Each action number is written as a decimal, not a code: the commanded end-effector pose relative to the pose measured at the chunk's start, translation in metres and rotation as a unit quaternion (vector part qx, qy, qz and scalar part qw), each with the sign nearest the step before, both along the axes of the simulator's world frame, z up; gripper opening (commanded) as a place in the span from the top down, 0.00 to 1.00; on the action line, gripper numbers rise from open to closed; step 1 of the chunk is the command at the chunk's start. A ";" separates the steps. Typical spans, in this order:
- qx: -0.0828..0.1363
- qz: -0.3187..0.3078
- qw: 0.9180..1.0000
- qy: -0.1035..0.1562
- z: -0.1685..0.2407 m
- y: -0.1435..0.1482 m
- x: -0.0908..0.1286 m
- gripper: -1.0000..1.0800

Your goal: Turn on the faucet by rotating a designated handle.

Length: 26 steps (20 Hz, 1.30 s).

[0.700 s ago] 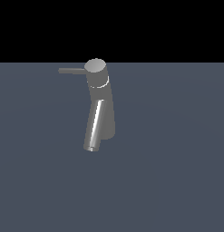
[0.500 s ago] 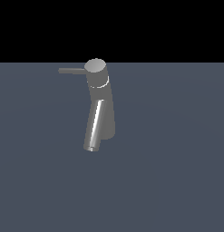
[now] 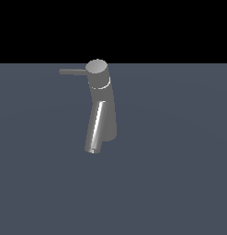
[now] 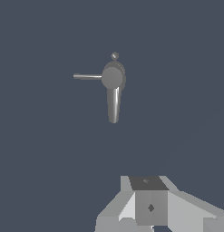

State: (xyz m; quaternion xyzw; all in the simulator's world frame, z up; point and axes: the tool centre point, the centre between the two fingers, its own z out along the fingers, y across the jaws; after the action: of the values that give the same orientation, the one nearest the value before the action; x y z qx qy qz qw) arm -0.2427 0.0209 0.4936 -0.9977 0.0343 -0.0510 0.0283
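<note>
the gripper (image 4: 149, 206) hung well above the faucet (image 3: 102, 108), finger spread hard to tell, holding nothing, so the approach remained: descend to the handle (image 3: 72, 71) jutting to the exterior view's left.

Flat dark blue-grey floor (image 3: 179, 183) w/ plain black backdrop (image 3: 179, 27) above a straight horizon; even light, no furniture.
</note>
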 end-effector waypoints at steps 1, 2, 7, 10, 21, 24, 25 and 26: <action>0.006 -0.020 1.000 -0.005 -0.007 0.005 0.002 1.00; 0.009 -0.030 0.999 -0.007 -0.010 0.007 0.002 1.00; 0.026 -0.088 0.996 -0.021 -0.030 0.020 0.009 1.00; 0.038 -0.127 0.991 -0.031 -0.043 0.029 0.014 1.00; 0.081 -0.269 0.958 -0.065 -0.088 0.060 0.043 1.00; 0.092 -0.306 0.945 -0.075 -0.100 0.068 0.053 1.00; 0.096 -0.318 0.940 -0.078 -0.103 0.070 0.056 1.00; 0.100 -0.330 0.935 -0.081 -0.107 0.073 0.060 1.00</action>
State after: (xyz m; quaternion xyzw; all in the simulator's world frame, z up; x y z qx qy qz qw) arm -0.1880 0.0900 0.3924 -0.9234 0.3451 -0.1295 0.1068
